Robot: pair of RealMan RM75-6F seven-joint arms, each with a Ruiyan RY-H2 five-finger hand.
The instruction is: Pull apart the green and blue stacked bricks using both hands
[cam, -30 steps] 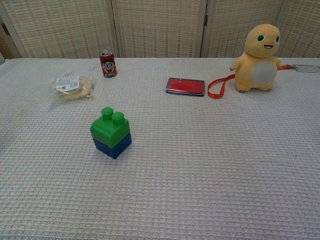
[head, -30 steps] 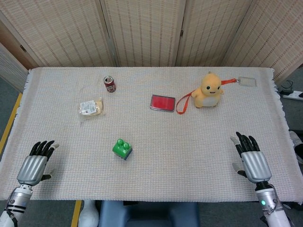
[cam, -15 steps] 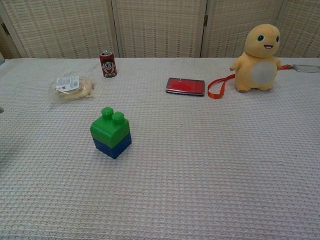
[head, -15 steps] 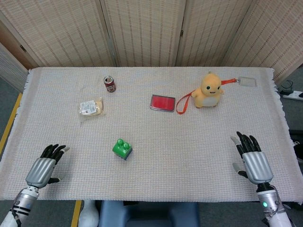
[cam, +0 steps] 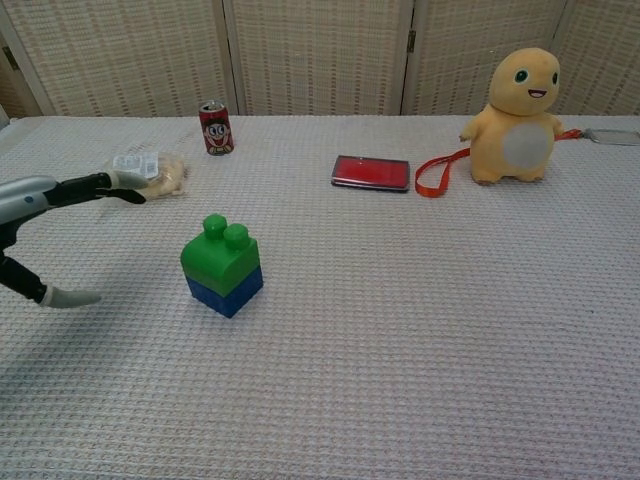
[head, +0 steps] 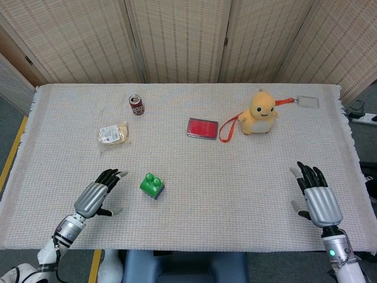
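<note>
Across most of the head view, a table under a pale woven cloth (head: 194, 177), edged at the top by folding wicker screens (head: 177, 38); well to the upper right, a yellow plush toy with a white belly (head: 259, 112) standing upright, an orange strap (head: 228, 127) looping from beside it toward a flat red rectangular case (head: 202, 128) near upper centre; at lower right, the silver-backed right hand with black fingers (head: 318, 197), fingers spread and released, holding nothing, well apart from everything else; out of the chest view altogether.

At lower left, the silver-backed left hand with black fingers (head: 97, 196), fingers (cam: 95, 187) extended and apart, thumb held lower and separate, grasping nothing; near the stacked bricks but not touching them; seen at the left edge of the chest view (cam: 30, 200).

Left of centre, low in the head view, the green brick with two round studs (head: 152, 184) sitting on the blue brick (cam: 225, 290), still joined, resting on the cloth; blue part plain only in the chest view.

In the upper left, a clear-wrapped snack packet with a white label (head: 112, 134); above it, a small red drink can with a cartoon face (head: 136, 105), upright.
</note>
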